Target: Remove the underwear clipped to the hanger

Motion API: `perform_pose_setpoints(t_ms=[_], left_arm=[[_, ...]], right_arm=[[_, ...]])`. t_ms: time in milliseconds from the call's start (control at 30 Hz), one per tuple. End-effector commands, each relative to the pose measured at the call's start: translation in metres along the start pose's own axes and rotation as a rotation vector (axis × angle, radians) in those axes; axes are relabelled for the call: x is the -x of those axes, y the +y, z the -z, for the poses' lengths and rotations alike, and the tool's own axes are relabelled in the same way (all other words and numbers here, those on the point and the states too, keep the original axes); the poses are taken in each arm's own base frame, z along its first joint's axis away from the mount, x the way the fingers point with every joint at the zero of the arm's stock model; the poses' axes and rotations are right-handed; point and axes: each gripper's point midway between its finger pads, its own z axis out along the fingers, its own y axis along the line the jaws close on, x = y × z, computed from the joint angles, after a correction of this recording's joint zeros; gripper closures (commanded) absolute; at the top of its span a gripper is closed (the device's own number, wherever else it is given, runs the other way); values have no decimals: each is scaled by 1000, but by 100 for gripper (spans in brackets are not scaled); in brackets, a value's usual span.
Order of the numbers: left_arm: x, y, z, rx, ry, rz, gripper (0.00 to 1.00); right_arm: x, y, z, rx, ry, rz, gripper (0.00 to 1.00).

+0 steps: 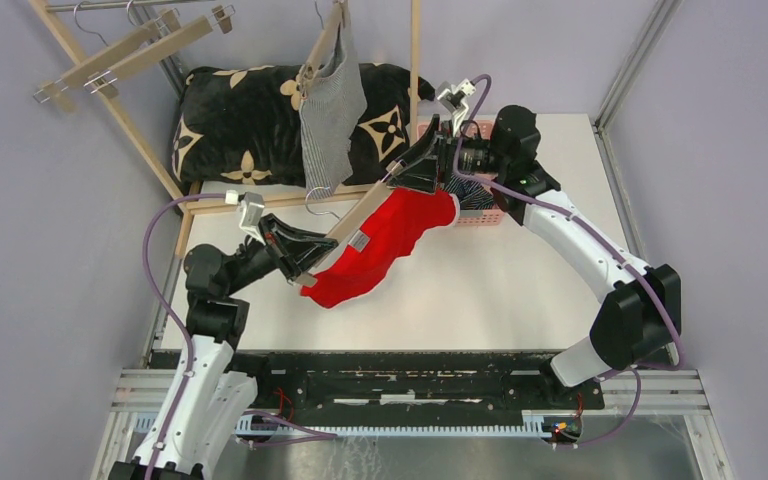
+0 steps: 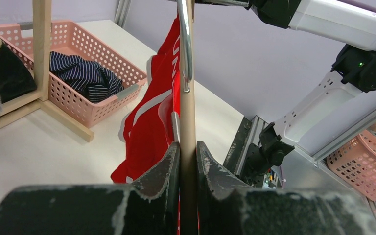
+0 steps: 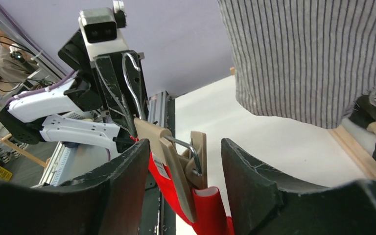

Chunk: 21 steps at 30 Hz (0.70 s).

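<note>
Red cloth boxer shorts with white lettering [image 1: 390,240] hang from a tilted wooden hanger [image 1: 355,228]; grey fine-striped boxer shorts [image 1: 332,120] hang clipped to a second wooden hanger [image 1: 322,48] above; navy white-striped boxer shorts [image 2: 85,73] lie crumpled in a pink perforated basket [image 2: 103,105].

Hanger bridges two sets of fingers above the tabletop

The hanger [image 1: 350,225] runs from the left fingers [image 2: 162,178], clamped on its bar, to the right fingers [image 3: 122,191], parted either side of its clip. A first pair of shorts [image 1: 390,240] hangs below both, over the tabletop [image 1: 540,300]. Behind and below the right fingers a basket [image 1: 487,217] holds a second pair [image 1: 472,190]. Farther back, a third pair [image 1: 332,120] hangs before a cushion [image 1: 240,120].
</note>
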Motion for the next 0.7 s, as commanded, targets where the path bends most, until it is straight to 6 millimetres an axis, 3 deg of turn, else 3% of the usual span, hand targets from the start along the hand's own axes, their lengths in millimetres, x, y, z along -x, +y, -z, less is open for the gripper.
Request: perform_pose_setpoints(t_ms=[0,100,233,300,400,533,600,667], left_arm=[[11,-13,0,-46,-39,-24,97],[13,-14,1,-46,-48,-26,97],[16,-16,1,-47,-66,-24,97],[19,-16,1,-45,-79,-22,97],[22,-18,0,-52,-94,-15,97],[23,-18,0,-57,-98,-14,97],[22,-17,-1,-57,-95,-12,97],[22,-18,0,-60,-96,-12,97]], right_arm=[[40,25,-1,58,-80,110,35],[44,30,-1,76,-90,117,34],[42,32,-1,87,-82,114,63],[39,31,0,86,-79,107,69],[37,27,-1,77,-78,92,43],[37,27,-1,81,-80,92,25],[38,29,-1,89,-85,97,24],[39,30,-1,91,-86,100,29]])
